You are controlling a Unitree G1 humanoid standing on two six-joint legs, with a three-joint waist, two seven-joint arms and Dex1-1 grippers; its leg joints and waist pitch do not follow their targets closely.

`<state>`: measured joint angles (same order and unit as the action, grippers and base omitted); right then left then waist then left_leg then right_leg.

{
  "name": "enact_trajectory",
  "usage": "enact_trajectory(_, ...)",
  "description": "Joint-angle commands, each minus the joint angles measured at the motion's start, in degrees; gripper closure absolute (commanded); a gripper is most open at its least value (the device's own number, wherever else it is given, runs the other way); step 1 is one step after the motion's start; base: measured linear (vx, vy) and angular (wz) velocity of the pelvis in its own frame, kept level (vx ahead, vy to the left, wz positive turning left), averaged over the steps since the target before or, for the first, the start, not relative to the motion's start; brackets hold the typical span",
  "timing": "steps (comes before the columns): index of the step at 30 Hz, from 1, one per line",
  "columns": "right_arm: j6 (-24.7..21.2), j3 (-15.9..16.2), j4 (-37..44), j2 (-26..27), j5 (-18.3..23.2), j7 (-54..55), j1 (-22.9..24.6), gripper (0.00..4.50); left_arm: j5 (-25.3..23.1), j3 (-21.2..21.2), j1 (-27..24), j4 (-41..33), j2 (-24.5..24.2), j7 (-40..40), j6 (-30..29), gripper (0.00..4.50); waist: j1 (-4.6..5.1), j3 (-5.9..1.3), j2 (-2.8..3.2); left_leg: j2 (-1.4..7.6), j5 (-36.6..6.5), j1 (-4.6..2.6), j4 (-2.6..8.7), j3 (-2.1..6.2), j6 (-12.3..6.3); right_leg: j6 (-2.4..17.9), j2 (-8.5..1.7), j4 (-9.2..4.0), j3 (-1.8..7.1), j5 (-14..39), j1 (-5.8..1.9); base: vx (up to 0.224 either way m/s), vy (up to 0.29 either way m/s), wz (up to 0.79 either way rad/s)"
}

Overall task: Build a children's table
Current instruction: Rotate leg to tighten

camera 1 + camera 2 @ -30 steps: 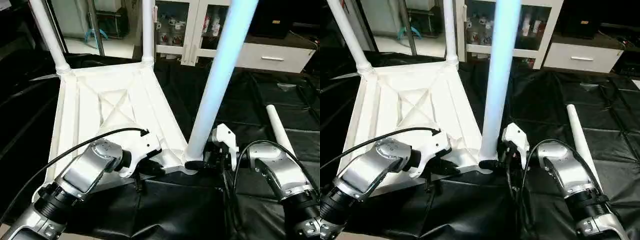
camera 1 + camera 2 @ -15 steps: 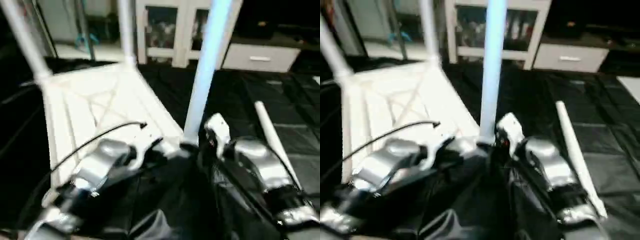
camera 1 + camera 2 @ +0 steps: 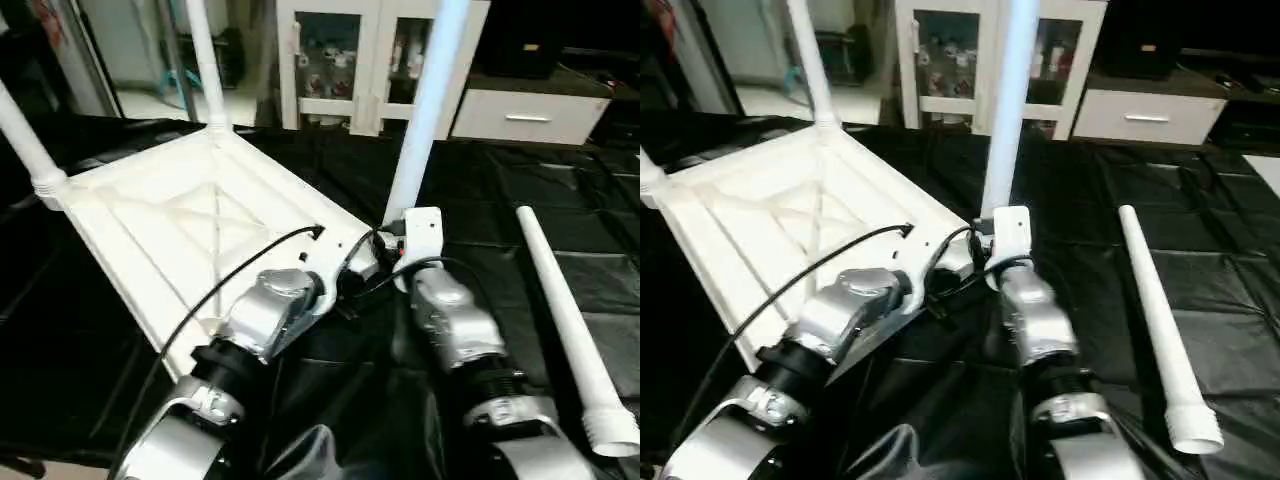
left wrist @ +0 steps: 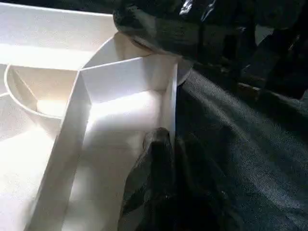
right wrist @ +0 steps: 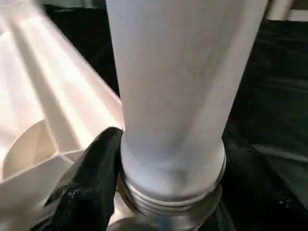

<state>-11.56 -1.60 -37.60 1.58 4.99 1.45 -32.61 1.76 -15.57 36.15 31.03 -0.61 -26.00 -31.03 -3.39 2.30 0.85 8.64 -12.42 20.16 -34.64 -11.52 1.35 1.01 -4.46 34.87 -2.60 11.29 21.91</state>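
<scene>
The black-covered counter (image 3: 560,230) carries the white table top (image 3: 190,225), lying underside up on the left, its X ribs showing. Three legs stand in its corner sockets: two at the far-left corners (image 3: 205,60) (image 3: 22,135), and a third (image 3: 425,110) at the near-right corner. A fourth leg (image 3: 565,320) lies loose on the right. The right tool (image 5: 159,192) grips the third leg's base, a finger (image 5: 91,178) on either side. The left tool (image 4: 166,159), fingers pinched narrow, clamps the top's near rim beside that corner.
</scene>
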Motion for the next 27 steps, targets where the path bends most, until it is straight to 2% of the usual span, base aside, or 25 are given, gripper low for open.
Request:
enact_trajectory(1,-1.1,1.3,-2.0,1.9,-0.2,0.2,1.1,1.8,-1.5,1.1,-0.2,2.7,0.0,4.2,1.9,4.5,0.22,-2.33,-0.61,4.16,-15.6,-0.87,5.2,2.47,1.03,8.8,-4.71,-5.55,2.77,19.8,-0.94,0.0,0.0,0.0)
enact_trajectory(3,-0.5,0.8,-1.5,2.1,0.7,-1.0,1.1,1.8,-1.4,1.0,-0.1,2.9,-0.4,3.8,2.2,4.5,0.24,-2.33,-0.54,4.28,-16.9,-0.84,5.44,2.65,1.4,7.6,-4.67,-5.64,2.79,21.1,-0.81,0.0,0.0,0.0)
enact_trajectory(6,0.6,0.4,-0.1,1.6,1.5,-3.0,1.6,1.8,-1.2,1.2,-0.1,3.0,-0.8,2.9,2.6,4.5,0.24,-2.34,-0.5,4.3,-16.5,-0.59,5.56,2.68,1.32,7.4,-4.71,-5.63,2.83,19.9,-0.89,0.0,0.0,0.0)
enact_trajectory(8,0.8,0.5,1.3,1.0,1.6,-4.3,2.1,1.24,-1.0,1.4,-0.3,2.7,-1.2,1.8,2.8,4.5,0.2,-2.34,-0.43,4.32,-16.2,-0.62,5.57,2.59,1.22,7.6,-4.66,-5.62,2.87,19.1,-0.85,0.0,0.0,0.0)
enact_trajectory(10,-0.2,0.2,4.2,-0.4,2.6,-6.9,3.1,1.08,-1.1,0.6,-1.5,0.5,-2.8,-1.0,2.1,4.5,0.09,-2.37,-0.39,4.36,-15.8,-0.53,5.58,2.59,0.89,7.8,-4.7,-5.54,2.91,18.3,-0.96,0.0,0.0,0.0)
enact_trajectory(11,-0.8,-0.1,5.4,-1.0,3.2,-8.1,3.5,1.01,-1.2,0.0,-2.1,-0.8,-3.7,-2.5,1.7,4.5,0.14,-2.39,-0.38,4.43,-15.0,-0.06,5.71,2.83,0.49,7.8,-4.79,-5.33,2.85,17.3,-1.45,0.0,0.0,0.0)
enact_trajectory(12,-2.1,-0.3,6.7,-1.9,4.0,-9.9,3.9,0.89,-1.3,-0.9,-2.8,-2.4,-4.8,-4.4,1.8,4.5,0.46,-2.41,-0.47,4.43,-14.2,0.23,5.75,2.86,0.1,8.0,-4.78,-5.17,2.83,16.4,-1.59,0.0,0.0,0.0)
enact_trajectory(14,-3.7,-0.1,7.8,-2.9,4.6,-11.7,4.1,0.68,-1.4,-1.5,-3.5,-3.8,-5.7,-5.7,2.5,4.5,0.72,-2.49,-0.43,4.52,-13.6,0.23,5.71,2.89,-0.26,8.5,-4.76,-5.11,2.79,15.6,-1.71,0.0,0.0,0.0)
enact_trajectory(15,-7.0,1.2,10.8,-6.2,5.5,-17.8,5.0,0.63,-1.3,-3.5,-5.2,-7.3,-8.3,-10.1,3.7,4.5,0.75,-2.7,-0.44,4.43,-11.9,0.05,5.33,2.67,-1.07,9.8,-4.71,-4.91,2.79,13.0,-1.66,0.0,0.0,0.0)
enact_trajectory(16,-7.0,1.2,10.8,-6.2,5.5,-17.8,5.0,0.56,-1.3,-3.5,-5.2,-7.3,-8.3,-10.1,3.7,4.5,0.66,-2.81,-0.46,4.58,-10.5,0.35,5.24,2.68,-1.52,10.1,-4.82,-4.62,2.85,11.2,-1.97,0.0,0.0,0.0)
enact_trajectory(17,-8.2,2.4,12.1,-7.8,5.4,-20.8,5.6,0.56,-1.0,-4.1,-5.8,-8.6,-9.3,-11.8,3.5,4.5,0.65,-2.79,-0.33,4.54,-8.8,0.2,5.01,2.37,-2.27,11.2,-4.64,-4.43,2.82,8.6,-1.62,0.0,0.0,0.0)
enact_trajectory(19,-9.8,4.5,15.2,-11.2,5.7,-26.5,6.9,0.23,-0.4,-5.4,-7.0,-11.3,-11.3,-15.1,2.1,4.5,0.34,-2.92,-0.27,4.61,-7.0,0.39,4.79,2.38,-3.11,12.0,-4.78,-4.07,2.77,6.4,-2.0,0.0,0.0,0.0)
enact_trajectory(20,-11.0,6.9,18.4,-15.0,6.1,-33.0,8.5,0.23,0.5,-6.6,-8.0,-14.1,-13.5,-18.5,0.6,4.5,0.21,-3.15,-0.23,4.7,-5.2,0.25,4.57,2.3,-3.7,12.8,-4.67,-3.71,2.67,3.8,-1.94,0.0,0.0,0.0)
enact_trajectory(21,-11.6,9.0,21.2,-18.7,6.6,-39.1,9.9,0.23,1.2,-7.7,-9.0,-16.6,-15.6,-21.6,-0.5,4.5,-0.3,-3.33,-0.12,4.78,-3.0,0.24,4.25,2.29,-4.74,13.3,-4.53,-3.15,2.59,0.0,-2.02,0.0,0.0,0.0)
enact_trajectory(23,-12.2,10.8,24.0,-22.5,7.9,-45.6,11.2,0.23,1.6,-8.9,-9.7,-18.7,-17.8,-24.8,-0.3,4.5,-0.56,-3.05,-0.14,4.8,-2.4,0.35,4.16,2.09,-6.1,14.1,-4.4,-2.94,2.63,-2.8,-1.72,0.0,0.0,0.0)
enact_trajectory(24,-12.2,10.8,24.0,-22.5,7.9,-45.6,11.2,0.23,1.6,-8.9,-9.7,-18.7,-17.8,-24.8,-0.3,4.5,-0.65,-2.99,-0.14,4.76,-3.6,0.29,4.2,2.05,-6.1,14.6,-4.45,-3.15,2.6,-1.2,-1.73,0.0,0.0,0.0)
enact_trajectory(25,-13.0,12.0,26.3,-26.1,9.6,-52.0,12.3,0.23,2.2,-10.6,-10.3,-21.1,-20.6,-29.1,0.1,4.5,-0.66,-2.91,-0.18,4.82,-4.4,0.28,4.24,2.04,-5.92,14.8,-4.53,-3.27,2.63,-0.1,-1.66,0.0,0.0,0.0)
enact_trajectory(26,-13.2,12.2,26.7,-26.7,9.8,-53.1,12.5,0.23,2.2,-10.9,-10.4,-21.6,-21.1,-30.0,0.4,4.5,-0.8,-2.85,-0.13,4.84,-5.3,0.27,4.31,2.15,-5.75,14.7,-4.57,-3.37,2.59,1.2,-1.79,0.0,0.0,0.0)
enact_trajectory(27,-13.6,12.8,27.6,-28.3,10.0,-55.6,12.9,0.23,2.3,-11.7,-10.7,-23.0,-22.5,-32.1,0.7,4.5,-0.79,-2.58,-0.2,5.04,-7.6,0.22,4.63,2.18,-4.9,14.2,-4.61,-3.68,2.74,4.8,-1.77,0.0,0.0,0.0)
